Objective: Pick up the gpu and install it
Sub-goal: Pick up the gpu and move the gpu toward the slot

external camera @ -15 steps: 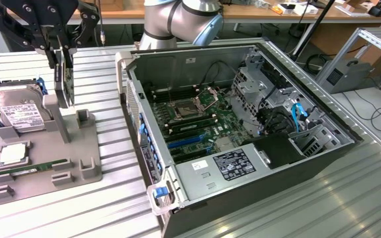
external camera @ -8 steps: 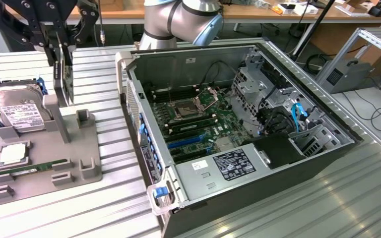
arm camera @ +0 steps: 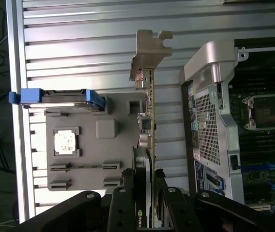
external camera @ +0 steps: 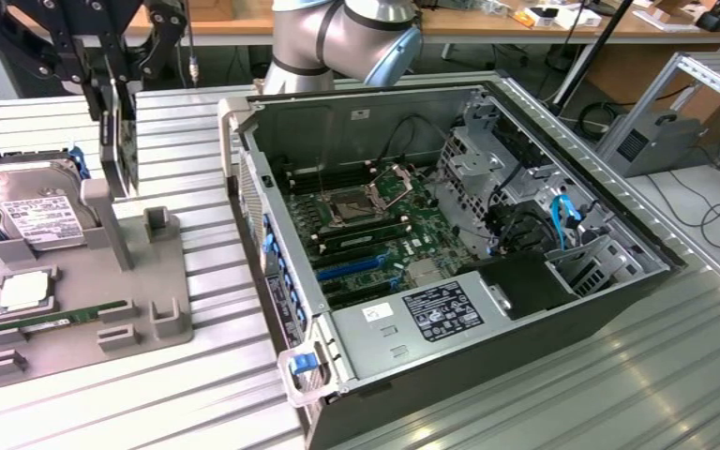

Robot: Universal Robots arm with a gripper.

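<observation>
1. The gripper (external camera: pixel 116 94) hangs over the grey parts stand (external camera: pixel 147 281), at the exterior view's left, well apart from the open computer case (external camera: pixel 460 234).
2. Claw state: both fingers (arm camera: pixel 123 203) are clamped on the gpu (external camera: pixel 119 159), 1 on each flat face. The card sits upright and edge-on between them in the wrist view, its silver bracket (arm camera: pixel 147 53) at the far end.
3. The gpu's lower edge is up in the air; it has cleared the holder.
4. The hard drive (external camera: pixel 35 211) and the memory stick (external camera: pixel 67 319) lie on the stand, untouched.
5. Step in hand, as I judge it: carrying the card to the open case.
6. To do it well: carry it high, no twist, so the card does not knock the stand or the case. Hold the grip square; a thin card can pivot between the pads.
</observation>
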